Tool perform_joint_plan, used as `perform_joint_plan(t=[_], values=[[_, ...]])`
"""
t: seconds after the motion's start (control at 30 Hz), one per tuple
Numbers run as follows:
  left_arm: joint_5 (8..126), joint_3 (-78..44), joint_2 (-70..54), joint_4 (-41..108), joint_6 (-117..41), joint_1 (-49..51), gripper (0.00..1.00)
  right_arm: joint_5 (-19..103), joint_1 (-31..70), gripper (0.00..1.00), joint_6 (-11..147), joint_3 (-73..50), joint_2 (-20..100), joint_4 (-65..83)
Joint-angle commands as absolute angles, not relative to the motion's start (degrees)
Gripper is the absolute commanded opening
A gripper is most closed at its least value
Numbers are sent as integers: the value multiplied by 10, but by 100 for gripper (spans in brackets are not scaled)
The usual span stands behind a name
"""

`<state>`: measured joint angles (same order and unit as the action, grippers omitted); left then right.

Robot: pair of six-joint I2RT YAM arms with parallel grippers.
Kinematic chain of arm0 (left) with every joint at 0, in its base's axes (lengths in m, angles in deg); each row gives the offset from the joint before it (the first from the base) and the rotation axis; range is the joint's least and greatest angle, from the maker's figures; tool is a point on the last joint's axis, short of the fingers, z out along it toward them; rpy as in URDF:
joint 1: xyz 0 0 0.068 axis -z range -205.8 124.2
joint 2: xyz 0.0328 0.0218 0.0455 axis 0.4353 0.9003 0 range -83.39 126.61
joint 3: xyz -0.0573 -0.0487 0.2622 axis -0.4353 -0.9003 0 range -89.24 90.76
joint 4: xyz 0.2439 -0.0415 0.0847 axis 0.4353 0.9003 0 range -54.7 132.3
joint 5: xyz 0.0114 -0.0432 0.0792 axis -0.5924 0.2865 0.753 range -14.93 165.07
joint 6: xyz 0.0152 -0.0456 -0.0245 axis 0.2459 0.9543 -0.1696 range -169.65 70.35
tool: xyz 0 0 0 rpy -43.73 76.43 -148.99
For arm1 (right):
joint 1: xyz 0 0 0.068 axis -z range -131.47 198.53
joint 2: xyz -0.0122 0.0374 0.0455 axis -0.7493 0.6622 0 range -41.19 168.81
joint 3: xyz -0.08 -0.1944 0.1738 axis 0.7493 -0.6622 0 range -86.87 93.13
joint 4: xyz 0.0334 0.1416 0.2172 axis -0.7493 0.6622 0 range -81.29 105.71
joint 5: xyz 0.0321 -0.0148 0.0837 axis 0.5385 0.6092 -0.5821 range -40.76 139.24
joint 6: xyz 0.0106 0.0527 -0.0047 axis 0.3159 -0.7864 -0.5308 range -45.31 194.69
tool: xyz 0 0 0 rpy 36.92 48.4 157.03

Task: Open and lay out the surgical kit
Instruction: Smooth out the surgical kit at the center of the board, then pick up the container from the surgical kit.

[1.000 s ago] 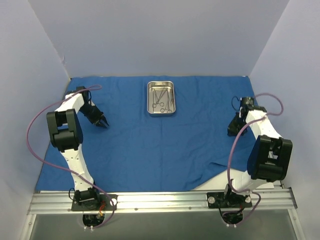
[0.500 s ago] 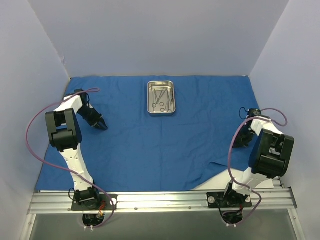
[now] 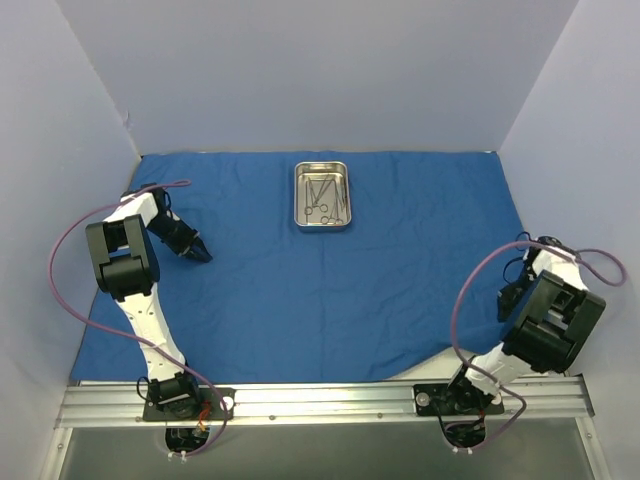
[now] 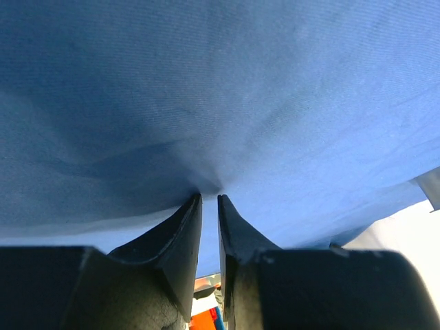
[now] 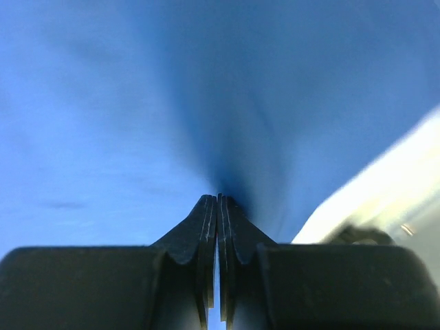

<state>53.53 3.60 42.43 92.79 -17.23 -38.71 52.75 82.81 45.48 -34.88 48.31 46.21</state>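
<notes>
The blue cloth wrap (image 3: 300, 290) lies spread flat over the table. The steel tray (image 3: 322, 227) stands on it at the back centre, with several thin scissor-like instruments (image 3: 325, 198) inside. My left gripper (image 3: 202, 254) is low on the cloth at the left. In the left wrist view the left gripper (image 4: 210, 196) is slightly open and empty. My right gripper (image 3: 505, 303) is at the cloth's right edge. In the right wrist view the right gripper (image 5: 217, 196) is shut on a tented fold of the cloth (image 5: 103, 103).
Bare white table (image 3: 450, 358) shows at the near right where the cloth's corner is drawn in; it also shows in the right wrist view (image 5: 385, 185). An aluminium rail (image 3: 320, 400) runs along the front. Grey walls enclose three sides. Purple cables loop off both arms.
The right arm has swung back toward the near right, its gripper moving down along the cloth's right edge. The left gripper has shifted slightly left. Tray unmoved.
</notes>
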Motion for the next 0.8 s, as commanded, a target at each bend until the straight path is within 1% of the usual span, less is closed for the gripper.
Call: perform_joint_plan(t=[0.0, 0.07, 0.13, 0.2, 0.3, 0.37, 0.47, 0.57, 0.63, 0.67, 0.7, 0.73, 0.77], values=[[563, 52, 447, 923, -179, -396, 26, 643, 850, 0, 389, -333, 415, 584], [563, 55, 445, 925, -180, -397, 26, 657, 850, 0, 375, -323, 392, 602], [563, 59, 441, 928, -183, -397, 26, 581, 841, 0, 402, -318, 359, 587], [568, 59, 436, 927, -183, -397, 26, 472, 810, 0, 453, -317, 338, 546], [568, 62, 440, 928, -183, -397, 26, 476, 767, 0, 467, -295, 350, 537], [568, 66, 444, 928, -183, -397, 26, 491, 760, 0, 476, -284, 369, 539], [573, 69, 444, 929, -185, -397, 26, 480, 753, 0, 498, -263, 404, 513], [585, 70, 427, 924, -193, -393, 26, 484, 711, 0, 498, -228, 423, 476], [591, 65, 414, 919, -200, -386, 30, 483, 669, 0, 497, -201, 442, 435], [588, 61, 402, 916, -200, -383, 31, 479, 653, 1, 501, -188, 454, 422], [582, 54, 397, 910, -200, -378, 32, 476, 635, 7, 504, -173, 481, 401], [578, 53, 393, 908, -200, -375, 34, 478, 591, 11, 511, -139, 495, 395], [571, 53, 387, 909, -201, -372, 36, 484, 569, 20, 512, -117, 512, 391]])
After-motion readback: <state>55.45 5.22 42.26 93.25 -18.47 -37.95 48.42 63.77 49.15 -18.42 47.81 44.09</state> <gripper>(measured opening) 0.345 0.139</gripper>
